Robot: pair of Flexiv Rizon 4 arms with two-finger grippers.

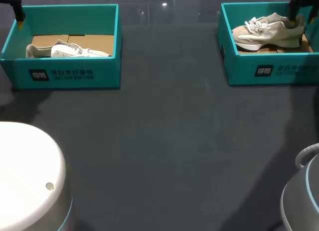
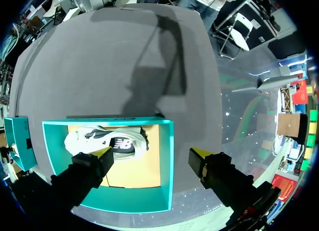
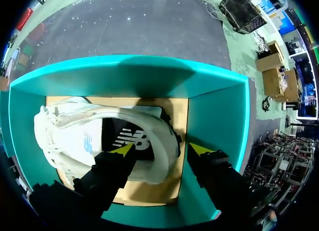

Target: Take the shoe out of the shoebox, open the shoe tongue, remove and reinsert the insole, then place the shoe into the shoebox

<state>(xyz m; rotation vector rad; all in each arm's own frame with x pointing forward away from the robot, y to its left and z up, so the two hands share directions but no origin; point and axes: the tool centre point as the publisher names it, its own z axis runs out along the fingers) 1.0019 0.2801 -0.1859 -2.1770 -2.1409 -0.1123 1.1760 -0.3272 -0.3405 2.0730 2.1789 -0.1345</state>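
A beige shoe [image 1: 269, 29] stands on its sole in the teal shoebox [image 1: 271, 71] at the back right. My right gripper [image 1: 295, 21] is down at its heel. In the right wrist view the gripper [image 3: 162, 150] is open and straddles the heel collar of the shoe [image 3: 75, 136]: one yellow tip is inside the shoe's opening, the other outside the heel by the box wall [image 3: 214, 106]. A second teal shoebox [image 1: 67, 74] at the back left holds a white shoe [image 1: 70, 51]. My left gripper [image 2: 152, 159] hangs open above that box's edge [image 2: 167, 161], holding nothing.
The dark table [image 1: 164, 116] stretches between the two boxes and toward the front. The white robot bases stand at the front left [image 1: 30, 176] and the front right [image 1: 304, 191].
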